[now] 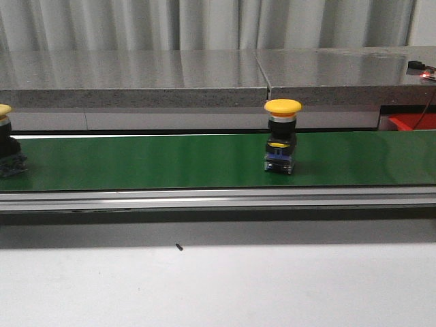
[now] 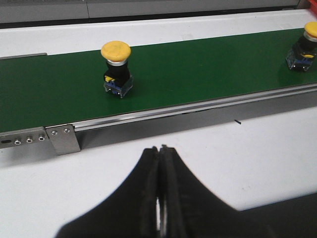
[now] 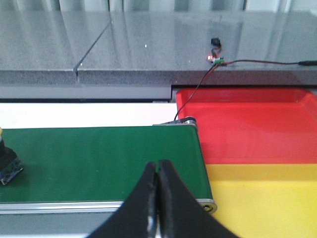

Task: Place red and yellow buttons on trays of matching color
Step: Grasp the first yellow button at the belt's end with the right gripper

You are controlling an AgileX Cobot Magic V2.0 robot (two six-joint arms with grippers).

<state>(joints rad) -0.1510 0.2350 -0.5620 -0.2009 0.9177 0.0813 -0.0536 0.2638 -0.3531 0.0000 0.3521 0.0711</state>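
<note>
Both my grippers are closed on nothing: the left gripper [image 2: 159, 153] hangs over the white table [image 2: 148, 163], the right gripper [image 3: 157, 171] over the belt [image 1: 157, 160] end. Two yellow buttons stand upright on the belt, one [image 1: 281, 136] mid-belt, another [image 1: 5, 146] far left. The red tray [image 3: 247, 124] and yellow tray [image 3: 267, 198] sit just past the belt's right end.

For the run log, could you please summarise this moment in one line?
yellow buttons: two on belt | left end effector: shut, empty | right end effector: shut, empty | trays: empty
</note>
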